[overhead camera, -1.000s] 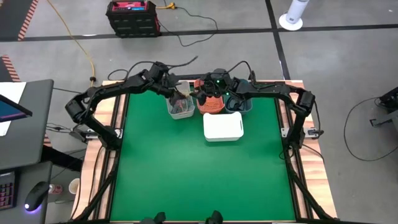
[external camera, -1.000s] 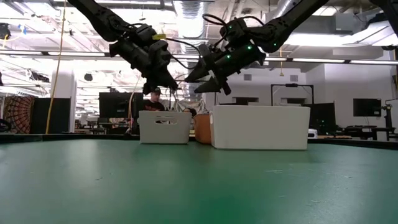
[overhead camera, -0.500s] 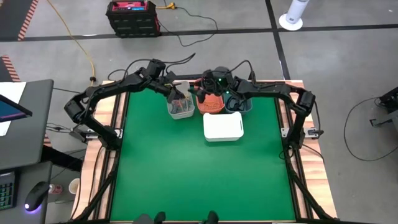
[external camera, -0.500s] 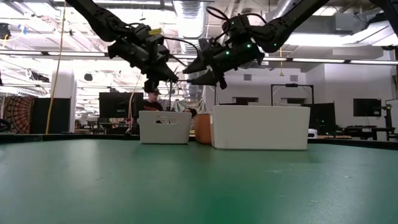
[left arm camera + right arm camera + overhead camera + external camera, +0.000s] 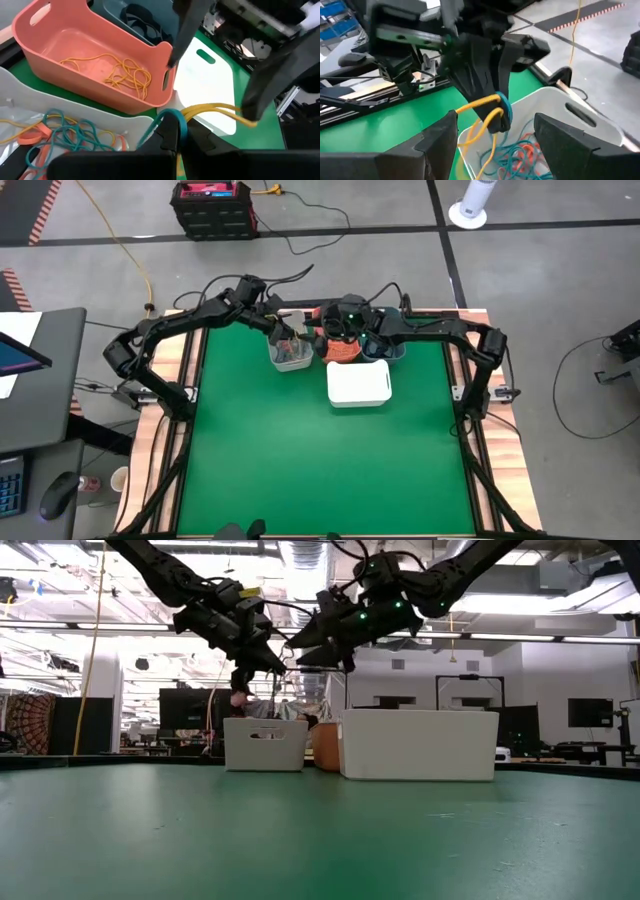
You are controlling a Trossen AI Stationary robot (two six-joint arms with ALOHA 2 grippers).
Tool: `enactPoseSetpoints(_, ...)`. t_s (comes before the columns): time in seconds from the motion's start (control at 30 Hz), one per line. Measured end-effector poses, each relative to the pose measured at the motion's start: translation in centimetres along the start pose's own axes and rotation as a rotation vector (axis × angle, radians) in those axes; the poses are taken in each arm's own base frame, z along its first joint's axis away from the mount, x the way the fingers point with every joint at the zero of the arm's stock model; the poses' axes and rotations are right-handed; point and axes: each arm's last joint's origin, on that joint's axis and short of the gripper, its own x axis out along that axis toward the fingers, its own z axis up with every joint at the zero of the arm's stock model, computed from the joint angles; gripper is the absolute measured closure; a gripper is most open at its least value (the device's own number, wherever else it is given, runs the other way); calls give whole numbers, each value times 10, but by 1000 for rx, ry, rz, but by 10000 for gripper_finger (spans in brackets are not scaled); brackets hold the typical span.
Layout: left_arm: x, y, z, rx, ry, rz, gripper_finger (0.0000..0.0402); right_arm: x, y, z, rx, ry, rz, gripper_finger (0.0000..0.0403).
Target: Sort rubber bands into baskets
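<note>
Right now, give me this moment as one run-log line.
left gripper: shut on yellow and teal bands, above grey basket | right gripper: open, facing it | coral basket: yellow bands inside

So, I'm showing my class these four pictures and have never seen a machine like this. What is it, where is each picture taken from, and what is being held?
It is a robot with two dark arms at a green table. One picture looks straight down, one looks level across the table, and two come from cameras on the wrists.

Four small baskets stand at the far side: grey, coral, dark blue and white. The coral one holds yellow rubber bands; the grey one holds teal and red bands.

The left gripper is shut on a teal band and a yellow band above the grey basket. The right gripper hangs open next to it, holding nothing.
</note>
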Motion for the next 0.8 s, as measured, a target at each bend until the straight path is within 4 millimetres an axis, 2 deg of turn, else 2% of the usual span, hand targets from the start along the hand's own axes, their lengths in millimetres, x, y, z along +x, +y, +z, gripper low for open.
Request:
enactPoseSetpoints(0.2,0,0,0,-10,-2,15,401,0,17,2,-179,-14,38,117)
enactPoseSetpoints(0.33,0,0,0,-15,-3,17,401,1,26,1,-221,-13,58,117)
enactPoseSetpoints(0.8,0,0,1,-28,-4,-10,401,1,21,2,-219,-12,48,117)
